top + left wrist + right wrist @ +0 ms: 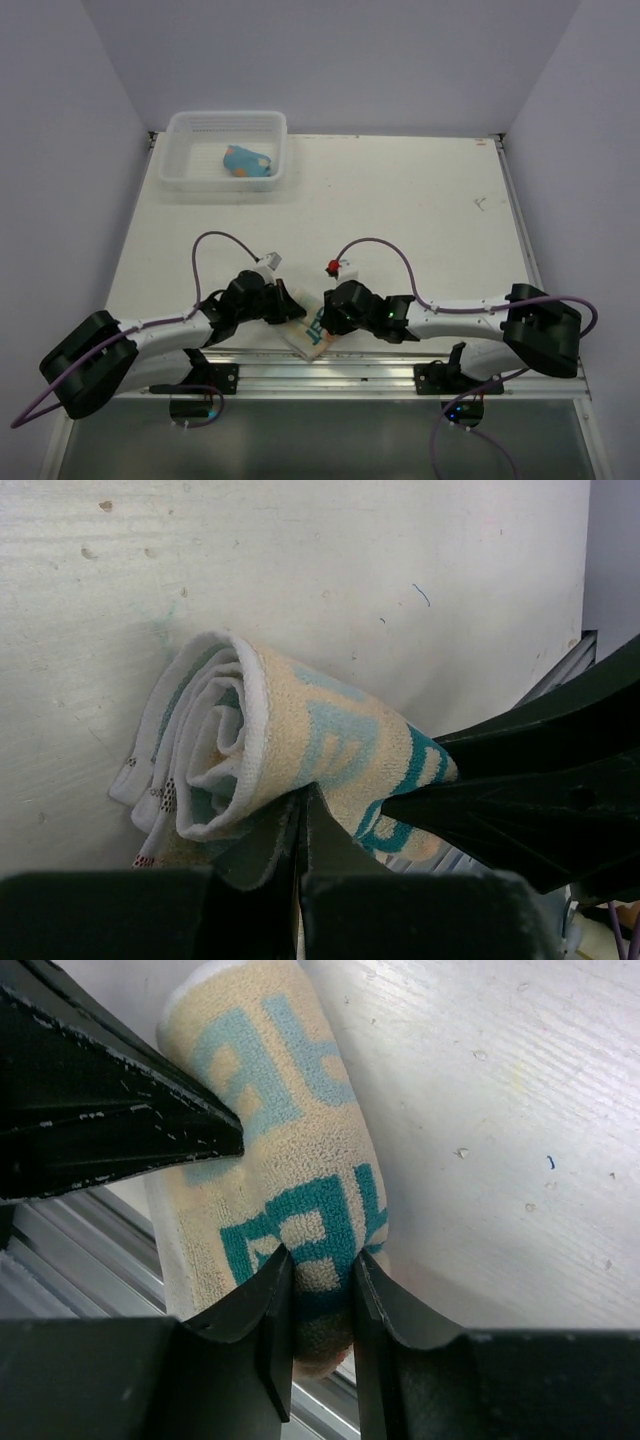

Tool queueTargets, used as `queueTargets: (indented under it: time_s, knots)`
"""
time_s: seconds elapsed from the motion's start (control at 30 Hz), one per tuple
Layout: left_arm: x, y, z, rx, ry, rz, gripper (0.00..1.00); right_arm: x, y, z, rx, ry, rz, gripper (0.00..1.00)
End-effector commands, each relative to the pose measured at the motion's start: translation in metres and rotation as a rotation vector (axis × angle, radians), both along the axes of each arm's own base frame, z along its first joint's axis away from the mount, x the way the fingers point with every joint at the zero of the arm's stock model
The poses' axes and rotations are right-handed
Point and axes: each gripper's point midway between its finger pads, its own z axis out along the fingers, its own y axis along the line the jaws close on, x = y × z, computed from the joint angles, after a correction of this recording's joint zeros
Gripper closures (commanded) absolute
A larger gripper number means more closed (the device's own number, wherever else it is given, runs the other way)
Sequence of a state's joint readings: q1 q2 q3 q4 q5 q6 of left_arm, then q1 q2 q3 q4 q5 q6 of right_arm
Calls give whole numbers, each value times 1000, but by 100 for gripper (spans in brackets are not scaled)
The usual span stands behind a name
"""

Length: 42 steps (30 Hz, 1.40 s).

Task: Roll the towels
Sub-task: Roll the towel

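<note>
A cream towel (312,335) printed with teal lettering is seen rolled into a short, thick cylinder, lying on the white surface (400,200) directly between the two hands, at the near edge beside a metal rail (350,372). The right hand (318,1272) is closed on one end of the roll: its two fingers (272,1305) are pressed against opposite sides of the cloth, and the terry is squeezed in between them. The left hand (303,810) is shown with its jaws brought fully together, their tips set against the lower edge of the roll's other end, where the spiral of layers is exposed; whether a layer of cloth is caught between them cannot be told. In each wrist view the opposite hand's dark finger is seen touching the roll from the side. A light blue towel (247,161) is found well apart from both hands, far ahead of the left one, lying bunched inside a white slatted basket (180,152) at the back of the surface.
</note>
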<state>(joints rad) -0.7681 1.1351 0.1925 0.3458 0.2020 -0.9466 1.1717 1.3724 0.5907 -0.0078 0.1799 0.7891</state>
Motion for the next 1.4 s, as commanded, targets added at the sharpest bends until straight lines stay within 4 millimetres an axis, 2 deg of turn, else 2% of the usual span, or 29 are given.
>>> queueTargets:
  time_s: [0.0,0.03,0.07,0.13,0.2,0.23,0.3,0.43,0.47,0.57,0.6,0.63,0.7,0.87,0.93,0.97,1.0,1.03,1.1,1.13,1.23,1.33,1.37]
  knots:
    - [4,22,-17,180,10,28,100,4,-14,5,-82,-104,3,79]
    - [5,24,-17,205,16,34,99,12,-15,11,-101,-155,-31,81]
    - [16,20,-5,197,-11,52,98,13,-19,12,-130,-181,-43,81]
    - [23,19,5,200,-26,57,97,16,-17,17,-165,-254,-70,82]
    - [35,15,25,163,-62,68,97,12,-15,18,-205,-299,-65,82]
    - [38,14,30,157,-68,72,97,19,-13,24,-225,-346,-96,82]
    - [48,9,49,126,-105,77,96,18,-12,27,-249,-391,-108,83]
    - [49,5,59,124,-105,60,96,21,-1,36,-311,-486,-116,82]
    - [49,3,61,118,-107,53,96,22,-1,31,-360,-511,-100,82]
    - [48,1,63,105,-107,45,96,15,11,32,-411,-562,-58,82]
    - [48,1,66,97,-111,43,97,11,9,22,-474,-585,-35,82]
    - [48,1,67,93,-114,45,97,9,16,27,-474,-597,-35,82]
    - [47,0,76,63,-130,50,97,2,15,19,-540,-624,-10,81]
    - [42,-2,88,16,-143,40,97,-9,25,20,-596,-686,15,79]
    - [40,-2,85,19,-135,37,97,-12,33,18,-629,-708,24,78]
    - [37,-1,79,26,-119,32,97,-12,29,16,-669,-720,22,78]
    - [39,-3,81,7,-133,33,97,-13,29,15,-685,-721,21,78]
    - [36,-3,75,9,-123,28,97,-14,35,12,-697,-722,20,77]
    - [31,-2,68,3,-101,27,97,-16,34,9,-719,-719,21,77]
    - [24,0,58,7,-80,20,98,-17,36,6,-725,-715,23,77]
    - [15,2,49,-11,-53,23,98,-20,35,0,-727,-705,30,76]
    - [1,10,29,1,-11,29,98,-20,31,-3,-720,-694,25,75]
    - [-1,11,29,-9,-11,33,98,-21,33,-3,-713,-690,24,75]
